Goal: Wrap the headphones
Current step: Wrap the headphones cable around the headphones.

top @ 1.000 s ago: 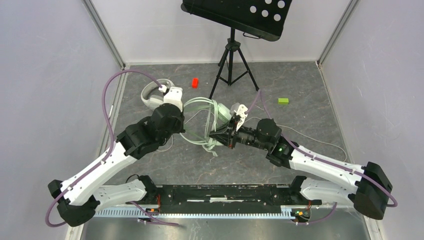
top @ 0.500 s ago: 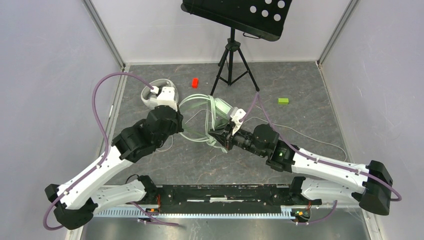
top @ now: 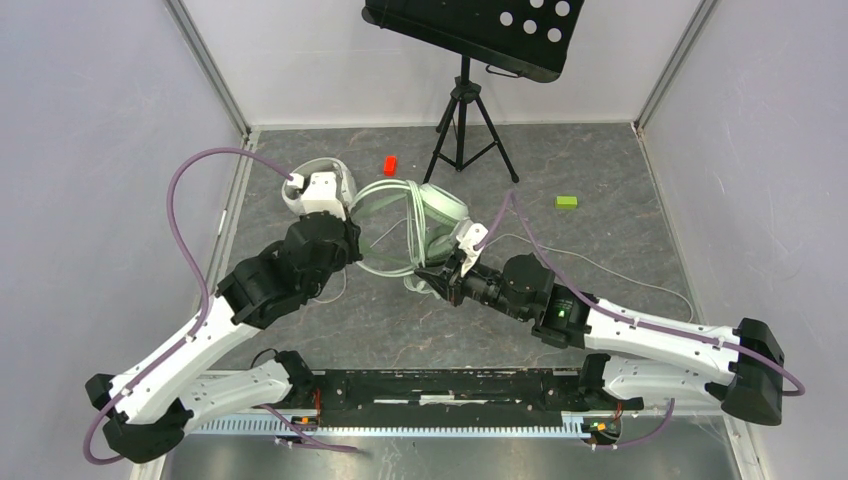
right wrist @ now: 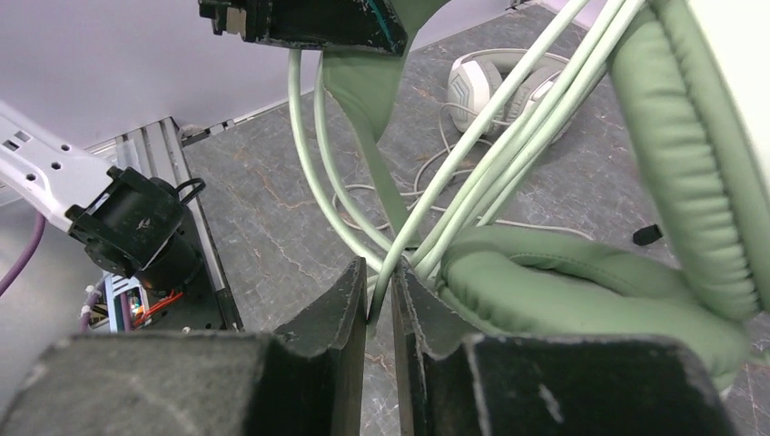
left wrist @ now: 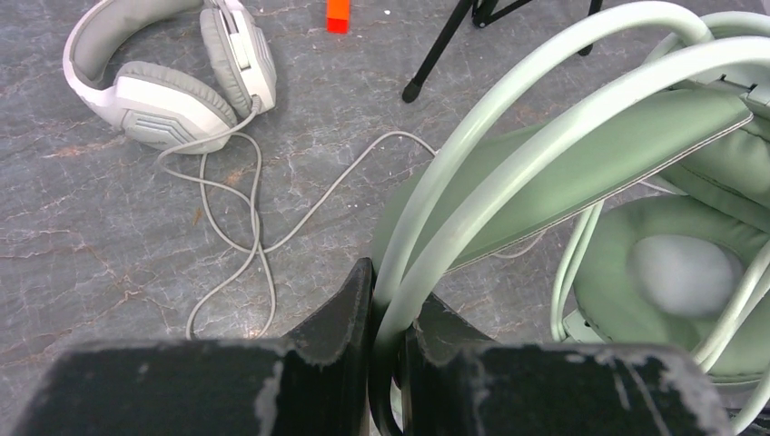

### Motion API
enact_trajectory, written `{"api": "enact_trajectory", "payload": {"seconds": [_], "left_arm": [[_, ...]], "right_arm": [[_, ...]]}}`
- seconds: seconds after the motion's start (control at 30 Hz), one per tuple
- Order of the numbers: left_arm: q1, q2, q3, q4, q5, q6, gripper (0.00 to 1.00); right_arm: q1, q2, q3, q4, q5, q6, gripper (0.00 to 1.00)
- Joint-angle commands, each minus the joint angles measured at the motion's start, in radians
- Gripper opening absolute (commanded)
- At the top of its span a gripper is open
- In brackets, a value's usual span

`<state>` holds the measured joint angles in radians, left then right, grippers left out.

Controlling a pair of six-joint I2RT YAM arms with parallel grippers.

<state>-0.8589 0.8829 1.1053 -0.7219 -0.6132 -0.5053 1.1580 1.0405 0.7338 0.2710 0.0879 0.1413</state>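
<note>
While our left gripper (left wrist: 390, 304) has its jaws clamped tight on the headband hoop of the mint-green headset (left wrist: 581, 173) over the middle of the tabletop (left wrist: 91, 236), our right gripper (right wrist: 380, 295) has its jaws pinched nearly together on one of that headset's thin green headband strands beside an earcup. We see the white-grey headset (left wrist: 163, 95) lying well apart at the far left, its cord (left wrist: 247, 209) loose on the tabletop.

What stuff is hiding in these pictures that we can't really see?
- Top view: the left arm covers part of the white headset, and the top edge cuts off the music stand.
- Left wrist view: the right edge cuts off the mint headset.
</note>
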Motion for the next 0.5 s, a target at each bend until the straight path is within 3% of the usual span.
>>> {"api": "enact_trajectory", "payload": {"seconds": [0.0, 0.47], "left_arm": [[0.006, -0.04, 0.047, 0.182, -0.051, -0.115, 0.03], [0.006, -0.04, 0.064, 0.173, -0.04, -0.122, 0.03]], "right_arm": [[0.023, -0.022, -0.015, 0.029, -0.006, -0.008, 0.23], [0.034, -0.045, -0.104, 0.1, 0.05, -0.023, 0.22]]}}
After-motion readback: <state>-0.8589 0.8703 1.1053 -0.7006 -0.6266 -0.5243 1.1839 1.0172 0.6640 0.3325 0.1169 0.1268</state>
